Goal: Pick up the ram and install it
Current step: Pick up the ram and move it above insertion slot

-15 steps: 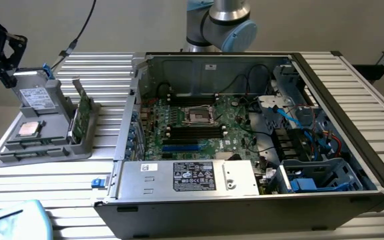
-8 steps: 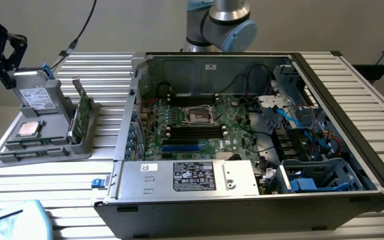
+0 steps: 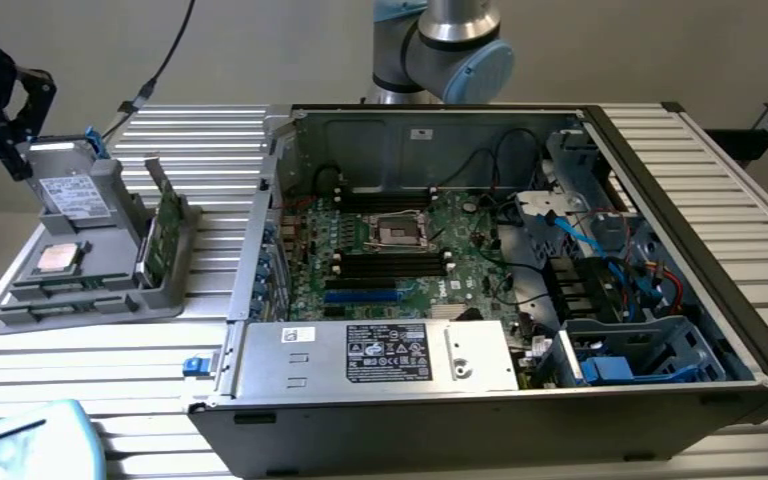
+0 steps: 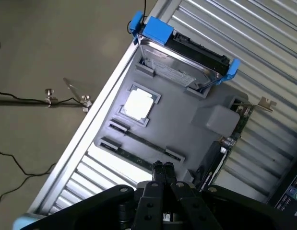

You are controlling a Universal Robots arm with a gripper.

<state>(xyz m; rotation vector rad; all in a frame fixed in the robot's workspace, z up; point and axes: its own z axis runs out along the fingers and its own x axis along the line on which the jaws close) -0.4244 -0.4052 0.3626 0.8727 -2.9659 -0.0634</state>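
The gripper (image 4: 162, 167) has its two fingers pressed together with nothing between them. It hangs above the end of the grey tray (image 4: 186, 115) that is away from the hard drive (image 4: 184, 64). Close to the fingertips, the ram (image 4: 143, 142) sits in a narrow slot of this tray, between that end and the square processor chip (image 4: 137, 104). It seems to stand on its long edge, so it shows as a thin dark-green line. Its long axis runs across the tray, parallel to the hard drive and to the tray's short edges. I judge it light and stiff but fragile, a thin board with small chips. The safest hold is probably on the two flat faces, near the middle of the upper edge, with gentle force.
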